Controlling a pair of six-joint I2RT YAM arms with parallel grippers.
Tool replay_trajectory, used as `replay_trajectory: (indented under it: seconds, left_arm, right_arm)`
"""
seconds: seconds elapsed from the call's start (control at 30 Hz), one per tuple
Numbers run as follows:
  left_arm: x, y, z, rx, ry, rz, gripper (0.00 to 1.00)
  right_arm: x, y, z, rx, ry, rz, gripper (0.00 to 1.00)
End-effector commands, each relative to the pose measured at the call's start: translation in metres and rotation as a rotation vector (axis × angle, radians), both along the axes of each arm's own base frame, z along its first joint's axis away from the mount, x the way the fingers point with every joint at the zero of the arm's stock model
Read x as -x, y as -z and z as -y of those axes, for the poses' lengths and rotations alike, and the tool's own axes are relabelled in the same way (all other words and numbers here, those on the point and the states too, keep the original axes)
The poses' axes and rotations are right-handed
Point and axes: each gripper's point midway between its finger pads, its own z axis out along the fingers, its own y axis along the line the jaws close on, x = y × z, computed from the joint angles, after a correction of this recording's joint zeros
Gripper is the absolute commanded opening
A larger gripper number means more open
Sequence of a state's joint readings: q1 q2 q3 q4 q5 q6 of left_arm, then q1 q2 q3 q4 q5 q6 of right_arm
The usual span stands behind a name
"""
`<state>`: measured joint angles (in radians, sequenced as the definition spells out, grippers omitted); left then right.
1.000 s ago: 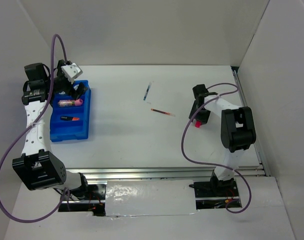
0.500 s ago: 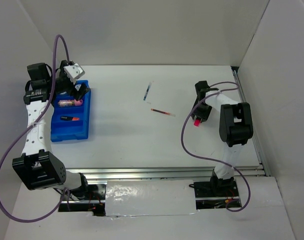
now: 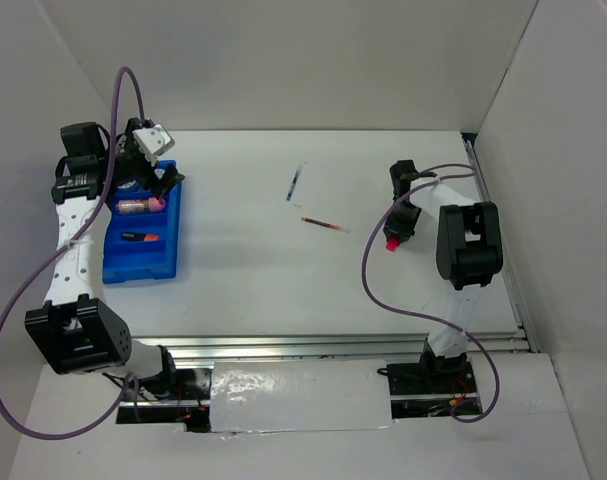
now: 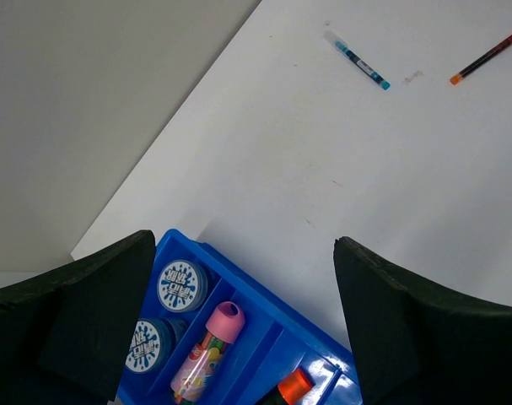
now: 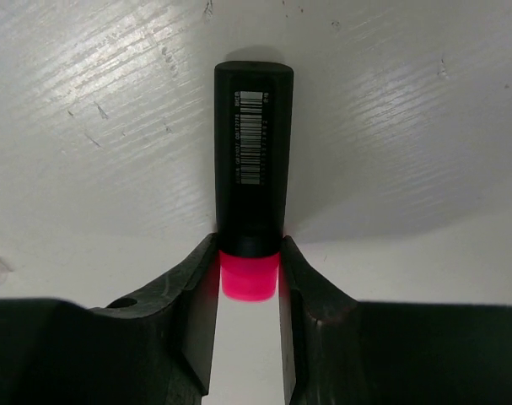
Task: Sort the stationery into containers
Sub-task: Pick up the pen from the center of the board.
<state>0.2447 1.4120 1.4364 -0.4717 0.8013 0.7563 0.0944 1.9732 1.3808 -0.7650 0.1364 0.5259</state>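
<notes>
**Two arms, only one holding anything**

Top view: the rectangular bright blue plastic tray (image 3: 140, 264) sits at the left side of the white table (image 3: 253, 285). The left gripper (image 3: 161, 176) hangs over the tray's far end, jaws spread wide with nothing in them. Inside the tray are a chunky pink marker (image 3: 141, 205) and, one compartment nearer, a black-orange highlighter (image 3: 138, 237). A thin blue pen (image 3: 295, 184) and a thin red pen (image 3: 325, 224) lie well right of the tray, near each other but apart. Farther right again, the right gripper (image 3: 395, 232) is down at the black-pink highlighter (image 3: 392, 243).

Left wrist view: same wide-open fingers (image 4: 87, 329). There are two round blue-white containers (image 4: 181, 285) at the tray's end, with the pink marker just beside them.

Right wrist view: the fingers (image 5: 196, 295) are pinched in on the black-pink highlighter, touching both sides where the pink cap meets the black body. It's lying on the table.
</notes>
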Motion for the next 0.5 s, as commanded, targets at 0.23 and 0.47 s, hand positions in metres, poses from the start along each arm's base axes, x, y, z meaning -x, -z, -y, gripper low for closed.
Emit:
replay_trajectory:
  seconds: [0.23, 0.47]
  left_arm:
    - [0.007, -0.021, 0.016, 0.040, 0.092, 0.045, 0.99]
    - [0.030, -0.003, 0.046, -0.006, 0.246, 0.060, 0.96]
  right_arm:
    - [0.001, -0.011, -0.002, -0.017, -0.043, -0.007, 0.00]
    - [0.006, -0.061, -0.059, -0.165, -0.295, 0.106, 0.00]
